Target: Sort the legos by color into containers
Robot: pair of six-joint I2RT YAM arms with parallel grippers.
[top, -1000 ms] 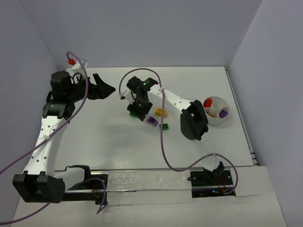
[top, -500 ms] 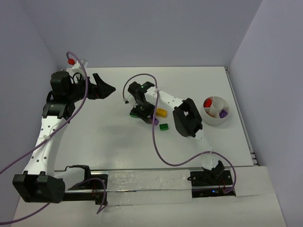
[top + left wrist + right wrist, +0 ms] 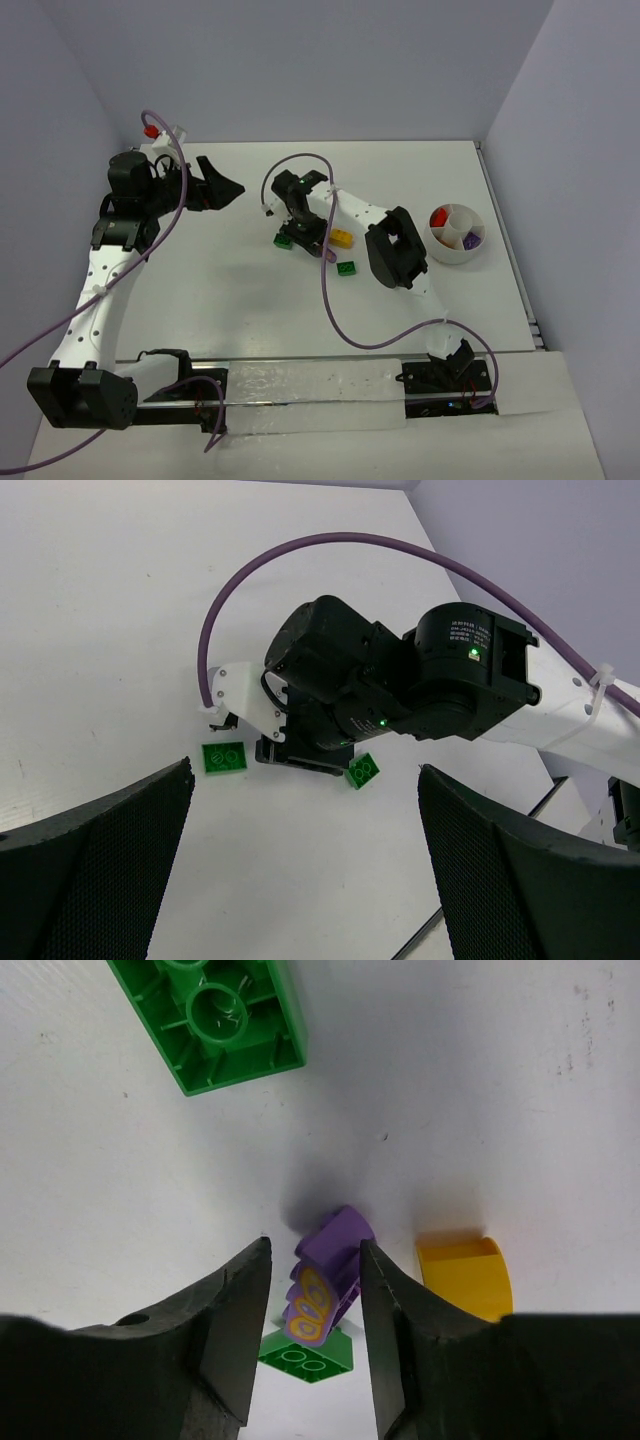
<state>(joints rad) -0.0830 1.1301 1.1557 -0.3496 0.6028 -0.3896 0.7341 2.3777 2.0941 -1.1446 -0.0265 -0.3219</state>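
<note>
My right gripper (image 3: 312,243) (image 3: 315,1290) points down with its fingers on either side of the purple brick (image 3: 330,1270) (image 3: 323,253). The brick is tipped up on edge; the right finger touches it and a thin gap shows on the left. One green brick (image 3: 283,241) (image 3: 210,1020) lies just to the left, and a second green brick (image 3: 347,268) (image 3: 305,1357) lies nearer. The yellow brick (image 3: 342,238) (image 3: 465,1275) lies to the right. The white divided cup (image 3: 457,250) holds a red and a purple piece. My left gripper (image 3: 222,187) is wide open and empty, well to the left.
The right arm's purple cable (image 3: 325,290) loops over the table in front of the bricks. The left wrist view shows the right wrist housing (image 3: 400,685) above both green bricks (image 3: 224,757). Walls close in the table at the back and right.
The right arm has swung a little left and its gripper has settled over the purple brick, which now stands tipped between the fingers. The left green brick is now less covered. The left arm has not moved.
</note>
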